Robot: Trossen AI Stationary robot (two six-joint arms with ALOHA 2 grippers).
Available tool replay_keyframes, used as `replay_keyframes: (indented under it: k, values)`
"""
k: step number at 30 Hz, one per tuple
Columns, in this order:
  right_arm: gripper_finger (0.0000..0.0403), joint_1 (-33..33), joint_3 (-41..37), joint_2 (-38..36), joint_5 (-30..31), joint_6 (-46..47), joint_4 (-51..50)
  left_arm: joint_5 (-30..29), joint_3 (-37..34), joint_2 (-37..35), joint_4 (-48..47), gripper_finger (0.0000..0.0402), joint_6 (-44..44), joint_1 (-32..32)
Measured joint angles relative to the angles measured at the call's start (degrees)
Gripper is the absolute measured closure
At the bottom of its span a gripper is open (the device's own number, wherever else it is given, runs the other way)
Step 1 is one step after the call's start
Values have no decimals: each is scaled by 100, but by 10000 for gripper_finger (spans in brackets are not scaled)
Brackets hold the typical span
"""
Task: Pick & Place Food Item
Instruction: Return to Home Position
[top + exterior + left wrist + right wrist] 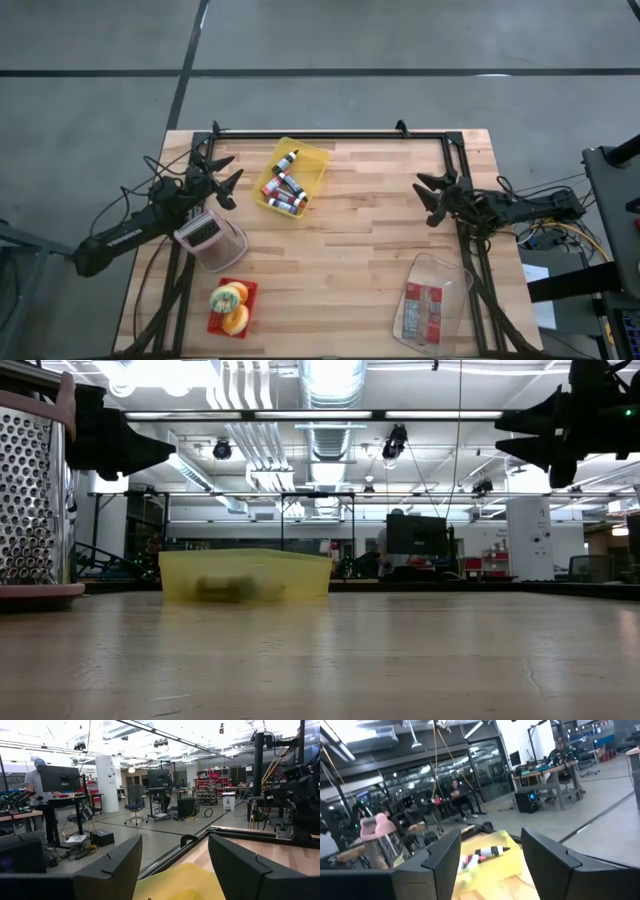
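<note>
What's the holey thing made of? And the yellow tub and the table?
The grater looks like shiny grey metal, punched with rows of holes; its pink rim is probably plastic. The yellow tub seems thin plastic, since dark shapes show through its wall. The table looks like pale wood with plank lines.

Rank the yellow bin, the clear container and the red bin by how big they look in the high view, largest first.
1. The clear container: its footprint looks somewhat larger than the yellow bin's.
2. The yellow bin.
3. The red bin: clearly the smallest.
</note>
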Motion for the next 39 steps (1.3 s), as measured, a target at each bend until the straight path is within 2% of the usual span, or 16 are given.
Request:
replay_keyframes:
  k: [7,21,27,34,39]
  values:
    - [199,0,0,-558,2,-96,-472,0,0,0,-1,170,0,0]
    - [199,0,1,-522,-349,-508,-659,0,0,2,-1,170,0,0]
    - [199,0,2,-416,-346,-199,-683,0,0,2,-1,170,0,0]
    - [199,0,2,-300,-299,-1378,-740,0,0,2,-1,170,1,0]
    - [199,0,2,-278,-300,-1497,-740,0,0,2,-1,170,0,0]
